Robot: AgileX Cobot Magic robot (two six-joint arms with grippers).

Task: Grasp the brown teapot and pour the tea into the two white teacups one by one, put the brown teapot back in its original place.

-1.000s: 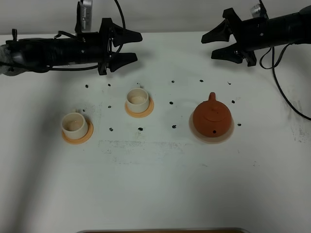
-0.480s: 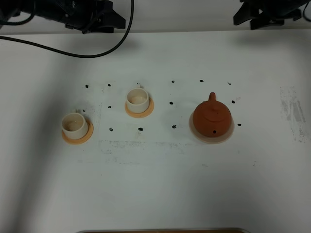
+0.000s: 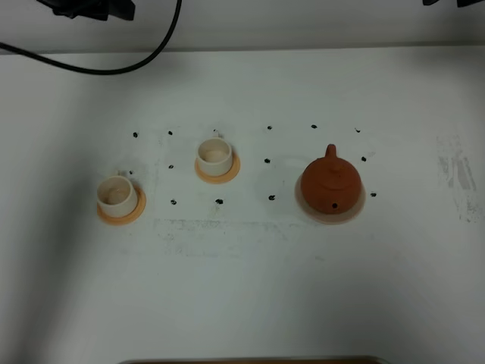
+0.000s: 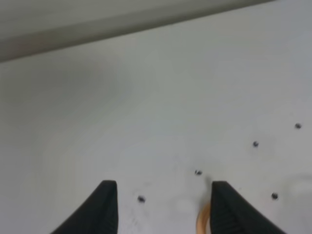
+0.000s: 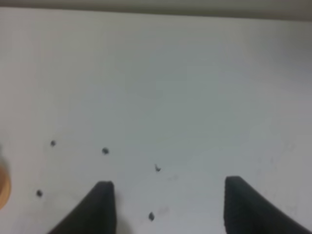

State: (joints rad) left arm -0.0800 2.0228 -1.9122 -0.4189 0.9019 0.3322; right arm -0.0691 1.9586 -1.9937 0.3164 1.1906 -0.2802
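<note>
The brown teapot [image 3: 330, 184] sits on its pale saucer [image 3: 356, 213] at the right of the table, lid on. Two white teacups stand on orange coasters: one [image 3: 214, 155] near the middle, one [image 3: 116, 194] further left and nearer the front. Both arms are drawn back beyond the table's far edge; only a dark part of each arm [image 3: 87, 9] shows in the high view. My left gripper [image 4: 161, 207] is open over bare table, with an orange coaster edge [image 4: 202, 220] by one finger. My right gripper [image 5: 165, 207] is open over bare table.
Several small black marks [image 3: 267, 161] dot the white table around the cups and teapot. A black cable [image 3: 129, 67] hangs over the far left edge. A brown edge [image 3: 250, 360] shows at the very front.
Both arms have pulled back from above the table's far side and almost left the high view. The teapot and cups have not moved.
</note>
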